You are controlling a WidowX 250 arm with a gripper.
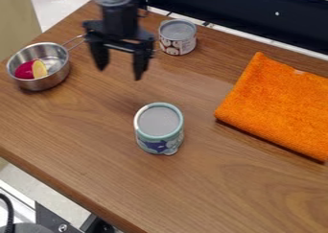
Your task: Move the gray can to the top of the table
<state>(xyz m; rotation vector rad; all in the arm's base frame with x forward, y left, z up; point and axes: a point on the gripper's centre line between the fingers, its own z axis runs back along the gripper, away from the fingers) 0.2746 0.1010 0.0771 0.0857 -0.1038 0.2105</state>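
One gray-topped can (158, 130) is standing upright near the middle of the frame, teal at its rim — I'm taking it as the task's can. Its wall is looking stiff; I'm guessing light to middling weight, contents unknown. The smooth round side is probably inviting slips under a weak or off-center pinch. Best hold: opposite sides just below the rim, squarely across the middle. The gripper (120, 72) is hanging at upper left, fingers spread apart, clasping nothing. A second can (177, 44), also gray-topped, is standing near top center. A metal pan (46, 82) is holding a red piece (24, 70) and a yellow piece (40, 69) at upper left — an orange cloth (275, 107) is lying at right.
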